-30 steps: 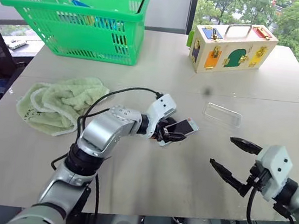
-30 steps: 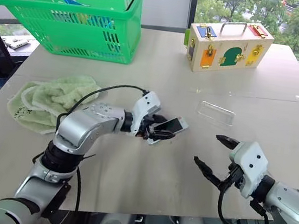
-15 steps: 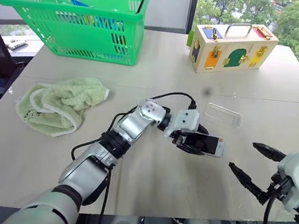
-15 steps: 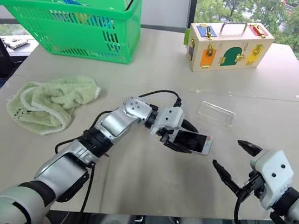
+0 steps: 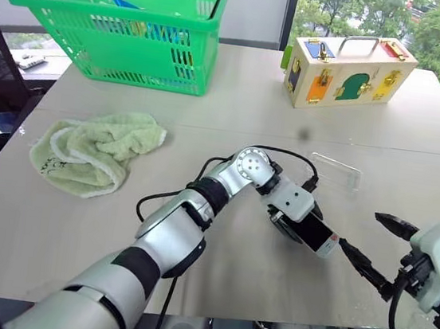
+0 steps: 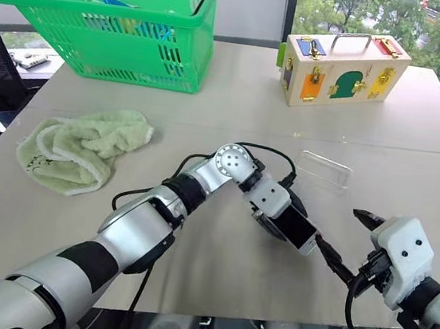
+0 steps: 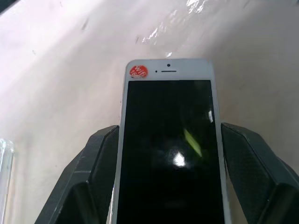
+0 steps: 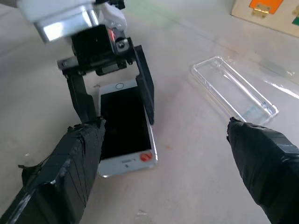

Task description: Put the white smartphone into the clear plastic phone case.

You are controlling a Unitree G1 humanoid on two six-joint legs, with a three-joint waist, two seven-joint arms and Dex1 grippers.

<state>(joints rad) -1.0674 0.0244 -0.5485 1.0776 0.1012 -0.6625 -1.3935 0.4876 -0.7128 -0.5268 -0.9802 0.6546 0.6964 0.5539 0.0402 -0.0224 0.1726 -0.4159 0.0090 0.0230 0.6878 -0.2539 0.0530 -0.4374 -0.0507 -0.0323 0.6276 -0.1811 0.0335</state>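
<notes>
My left gripper (image 5: 309, 227) is shut on the white smartphone (image 5: 318, 235), one black finger (image 7: 100, 163) on each long side. The black screen faces up, and a red sticker marks the phone's free end. The phone hangs low over the table, tilted down towards my right gripper (image 5: 360, 230). That gripper stands wide open, and the phone's free end (image 8: 126, 161) lies close beside one of its fingers (image 8: 74, 158). The clear plastic phone case (image 5: 336, 171) lies empty on the table just beyond both grippers, also seen as the case (image 8: 233, 91) in the right wrist view.
A green basket (image 5: 117, 23) stands at the far left of the table. A wooden lock box (image 5: 348, 72) stands at the far right. A crumpled green towel (image 5: 97, 149) lies at mid left. The table's near edge runs just below the grippers.
My left arm has swung the phone rightwards and a little down, rolling the wrist, until it sits next to the right gripper. The right gripper drifted slightly right and stayed open.
</notes>
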